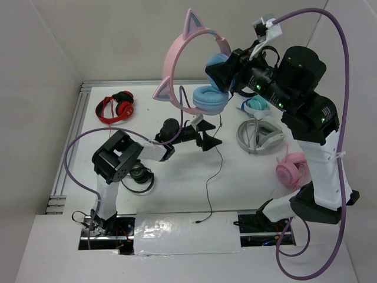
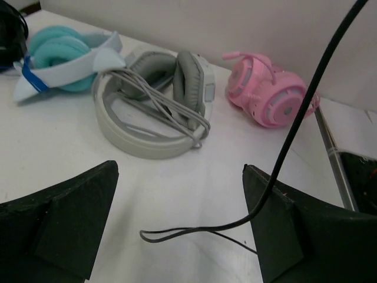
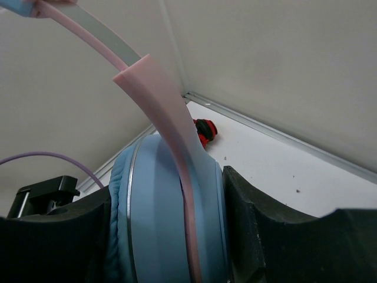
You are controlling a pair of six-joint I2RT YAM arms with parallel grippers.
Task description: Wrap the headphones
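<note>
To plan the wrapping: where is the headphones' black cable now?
In the top view the black cable hangs from the headphones in the right gripper, passes the open left gripper and ends at the table's near edge.

Black cable (image 2: 293,132) hanging between left fingers (image 2: 65,230), grey headphones (image 2: 141,140) beyond

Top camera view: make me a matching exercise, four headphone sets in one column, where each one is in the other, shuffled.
1 cat-ear headphones
2 red headphones
3 grey headphones
4 all-pink headphones

A far left of the table
B beside a teal pair
C clamped in the right pincer, off the table
D by the right arm, near side

Pairs: 1-C, 2-A, 3-B, 4-D
</note>
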